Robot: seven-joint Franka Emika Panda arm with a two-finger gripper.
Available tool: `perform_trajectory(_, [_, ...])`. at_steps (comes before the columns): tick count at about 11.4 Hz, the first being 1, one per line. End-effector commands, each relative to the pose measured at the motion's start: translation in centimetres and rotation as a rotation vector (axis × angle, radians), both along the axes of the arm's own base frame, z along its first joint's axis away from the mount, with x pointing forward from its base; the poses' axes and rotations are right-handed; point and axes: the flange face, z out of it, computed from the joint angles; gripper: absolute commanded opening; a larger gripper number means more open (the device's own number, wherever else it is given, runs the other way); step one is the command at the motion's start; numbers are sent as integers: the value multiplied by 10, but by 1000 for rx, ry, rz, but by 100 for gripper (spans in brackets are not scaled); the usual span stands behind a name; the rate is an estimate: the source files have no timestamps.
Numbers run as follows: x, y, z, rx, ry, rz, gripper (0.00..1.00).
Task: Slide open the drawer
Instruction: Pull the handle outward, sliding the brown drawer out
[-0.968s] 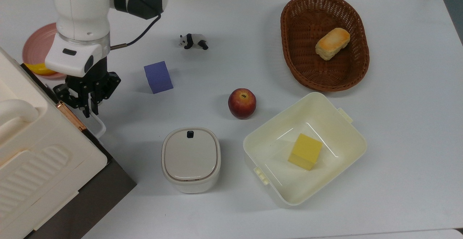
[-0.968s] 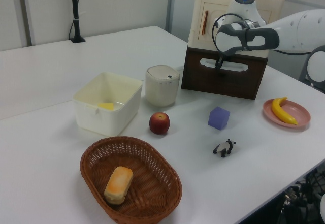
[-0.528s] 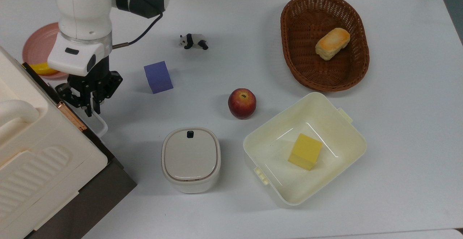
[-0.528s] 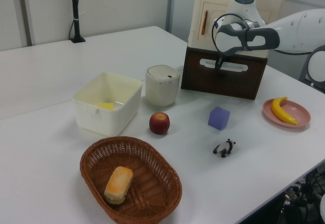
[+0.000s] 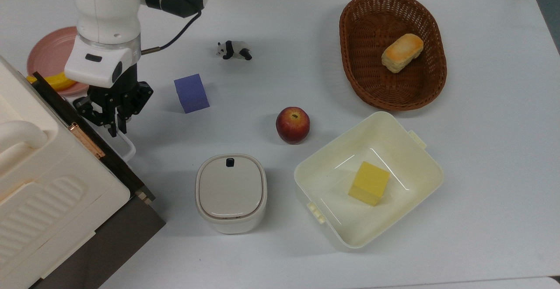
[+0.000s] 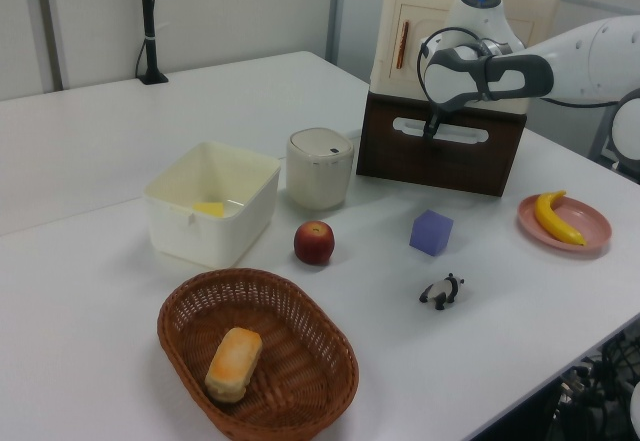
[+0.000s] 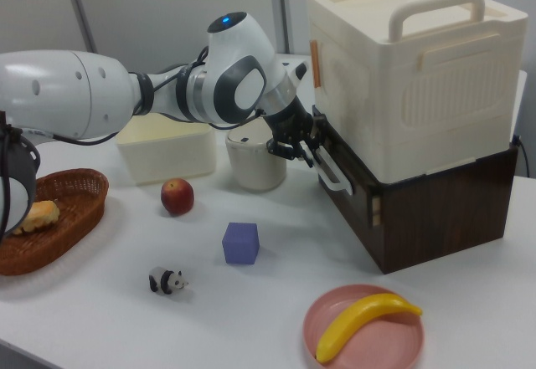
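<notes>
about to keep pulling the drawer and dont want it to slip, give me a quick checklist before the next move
1. Fingers closed on the white handle: ok, they pinch the bar in the right view.
2. Drawer started out: ok, a pale wood edge shows behind its dark front in the right view.
3. Pull path free: not ok, the purple cube sits on the table in front of the drawer.
4. Lidded white bin clear of the drawer front: ok, apart.
5. Cream box on top steady: cannot tell.
6. Grip centred on the handle: ok, it holds near the middle.
</notes>
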Motion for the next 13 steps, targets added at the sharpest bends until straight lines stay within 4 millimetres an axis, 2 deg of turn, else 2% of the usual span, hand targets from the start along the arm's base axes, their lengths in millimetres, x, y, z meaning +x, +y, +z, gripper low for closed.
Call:
perform_trajectory(1, [-16, 33, 10, 11, 9, 36, 2])
perform_trajectory(13, [-50, 70, 9, 14, 71, 64, 2])
